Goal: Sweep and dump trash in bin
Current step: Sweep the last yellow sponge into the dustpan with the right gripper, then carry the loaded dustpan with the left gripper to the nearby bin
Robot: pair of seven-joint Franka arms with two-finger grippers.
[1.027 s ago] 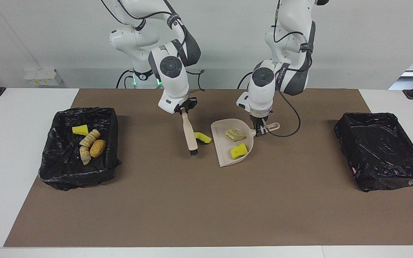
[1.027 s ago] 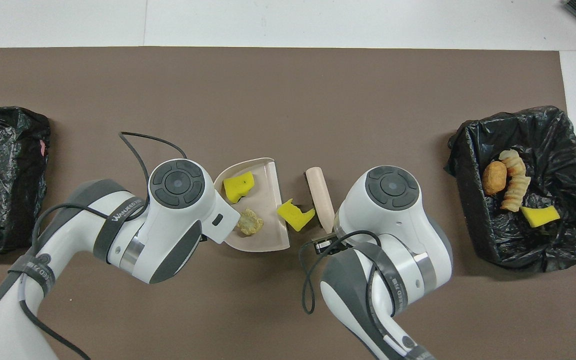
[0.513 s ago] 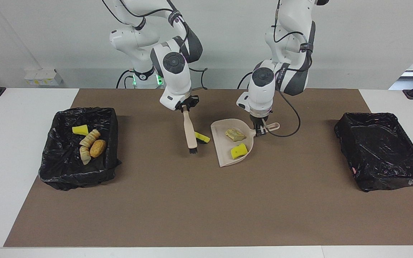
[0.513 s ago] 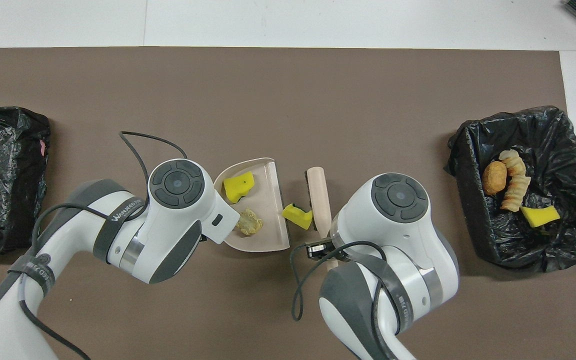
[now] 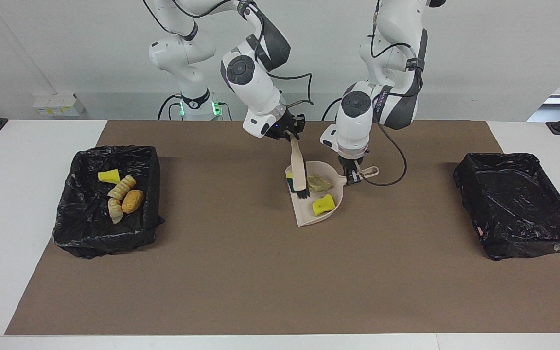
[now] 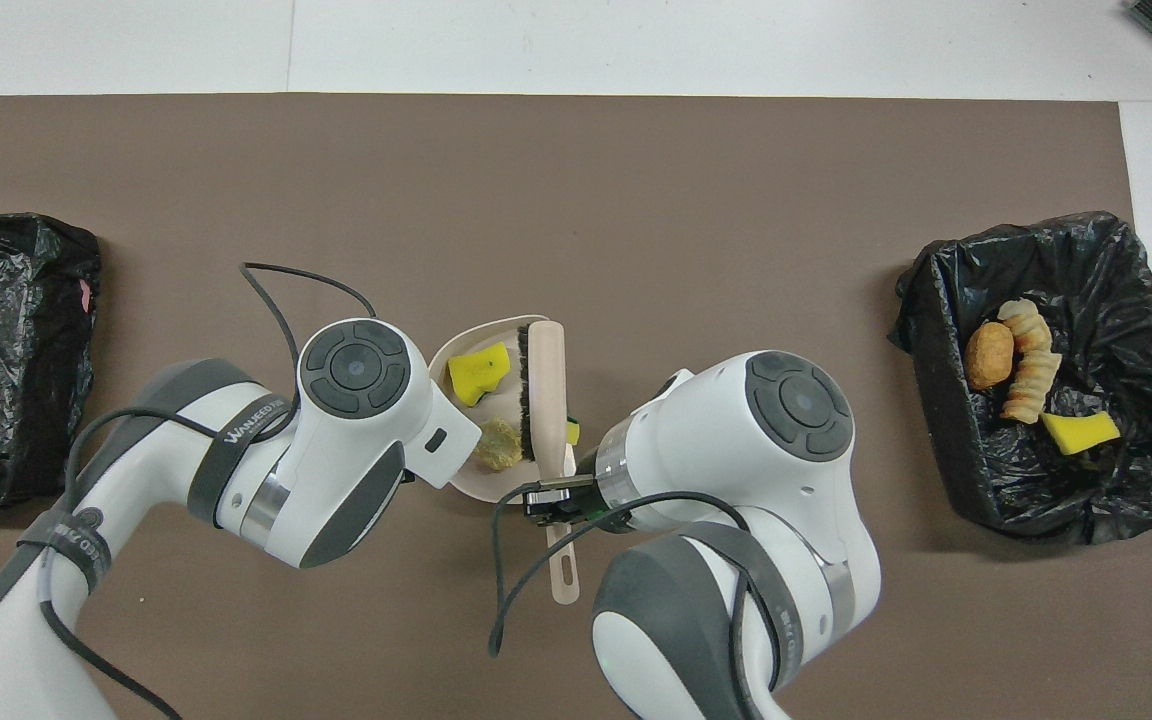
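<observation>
The beige dustpan (image 5: 309,219) lies mid-table, and my left gripper (image 5: 353,176) is shut on its handle. In the pan sit a tan lump (image 5: 319,183) and a yellow sponge chunk (image 5: 323,205). My right gripper (image 5: 290,136) is shut on the handle of the beige brush (image 5: 299,170), whose black bristles reach into the pan's mouth. A yellow-green sponge chunk (image 5: 289,182) sits at the pan's open edge against the brush. From overhead the brush (image 6: 548,380) lies across the pan (image 6: 456,350), with that chunk (image 6: 572,432) peeking out beside it.
A black-lined bin (image 5: 114,151) at the right arm's end holds a yellow sponge (image 5: 109,176), two ribbed bread pieces and an orange lump (image 5: 132,201). A second black-lined bin (image 5: 518,204) stands at the left arm's end. A brown mat (image 5: 280,282) covers the table.
My right arm swept the brush toward the left arm's end, pushing the loose sponge chunk to the pan's mouth. The brush head now lies over the pan. The left arm held still.
</observation>
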